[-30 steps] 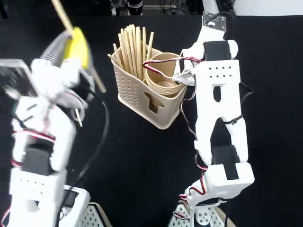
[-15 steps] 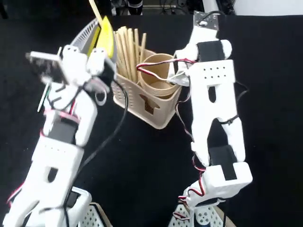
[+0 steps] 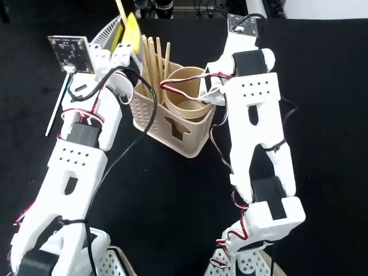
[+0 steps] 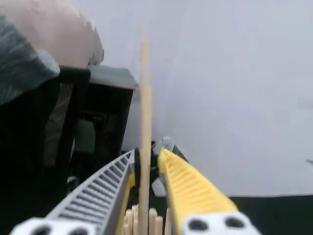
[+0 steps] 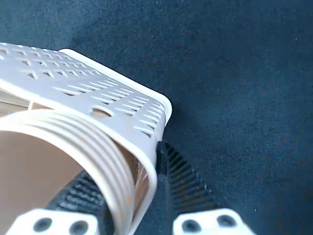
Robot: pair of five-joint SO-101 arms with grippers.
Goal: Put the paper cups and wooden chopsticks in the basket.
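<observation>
Left gripper point(image 3: 122, 35), raised by the left part of the basket, has one chopstick point(image 3: 120, 8) loose between its grey and yellow fingers. Its upper end is cut off by the top edge of the high view. From the left wrist, that chopstick point(image 4: 145, 88) stands upright, loose between the opening fingers; it is blurred and its lower end is hidden.

Farther left, a thin pale stick point(image 3: 56, 112) hangs beside the left arm, its far end hidden behind the arm's camera board. Whether it is a chopstick is hard to tell.

Just right of the left gripper stands the basket point(image 3: 150, 115). A bundle of chopsticks point(image 3: 154, 54) stands upright in its left part, and stacked cups point(image 3: 185, 92) sit in its right part.

Right gripper point(image 3: 210, 95) is at the basket's right rim, mostly hidden under its own arm. From the right wrist, the gripper point(image 5: 149, 166) clamps the basket point(image 5: 98, 93) wall. One finger is outside; the other is inside, largely hidden by the cups point(image 5: 54, 152).
</observation>
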